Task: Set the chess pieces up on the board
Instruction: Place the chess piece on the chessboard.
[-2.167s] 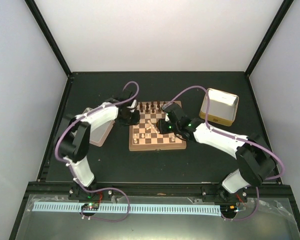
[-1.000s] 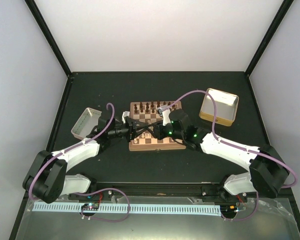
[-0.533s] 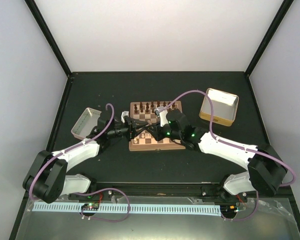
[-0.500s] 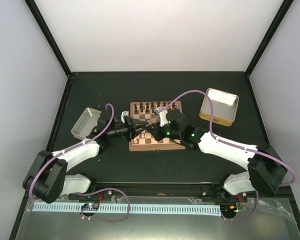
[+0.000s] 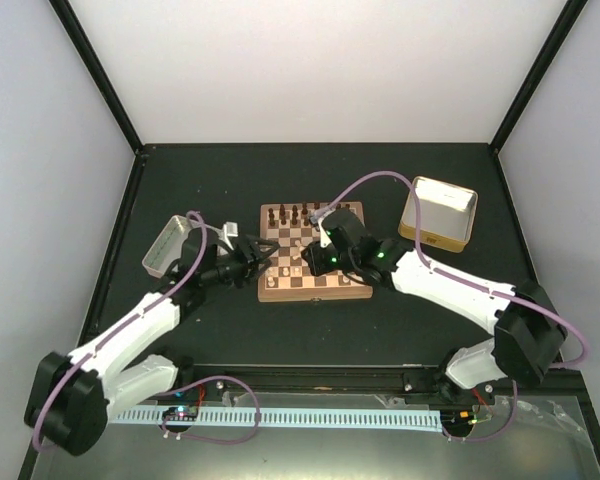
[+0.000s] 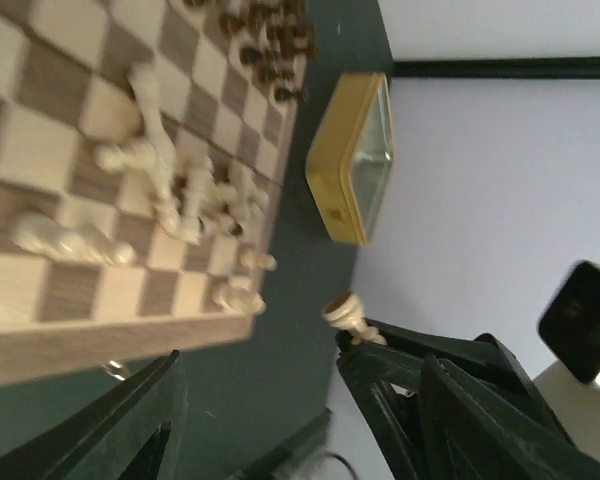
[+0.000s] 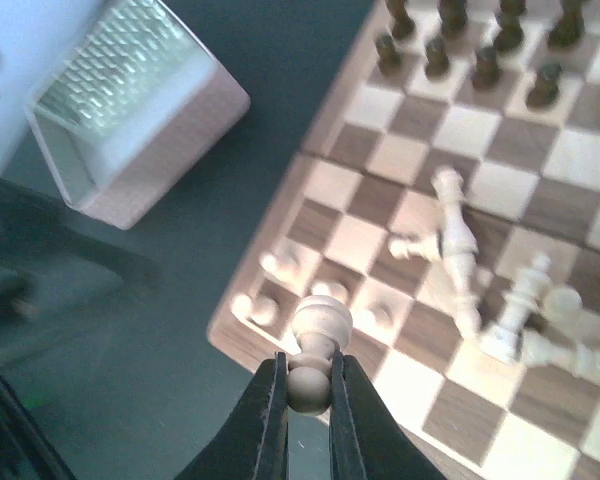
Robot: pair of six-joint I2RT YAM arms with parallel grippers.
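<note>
**Top view.** You have one chessboard [image 5: 320, 295] at centre frame. The dark pieces [image 5: 298, 213] line its upper edge and are too small to count here. One pale tray [image 5: 168, 246] lies to the left and one yellow tin [image 5: 439, 213] at upper right, both apart from the board. The left gripper [image 5: 260, 252] hangs at the board's left edge and the right gripper [image 5: 313, 259] over its middle. From this height you cannot tell how either pair of jaws stands.

**Left wrist.** The left jaws stand apart at the bottom of the frame with nothing between them. One pale pawn [image 6: 344, 312] shows at lower centre, pinched at the tip of the other arm's black fingers, just past the board's corner. Keep this arm back so it does not crowd the placing.

**Right wrist.**
- **Grip:** The right jaws are closed on that pawn's stem, head up, at lower centre over the board's lower-left edge.
- **Pale pieces:** Four standing pawns [image 7: 277, 263] sit just beside it. To the right I count one upright piece and at least three toppled pale pieces [image 7: 450, 240], some of them blurred.
- **Dark pieces:** At least eight fill two rows along the top, cut off by the frame edge.

This looks like the placing step. Bring the pawn straight down onto a free square in the pawn row and let its base sit flat before you open. Do not brush the neighbouring pawns. The fallen pieces will need righting afterwards.
</note>
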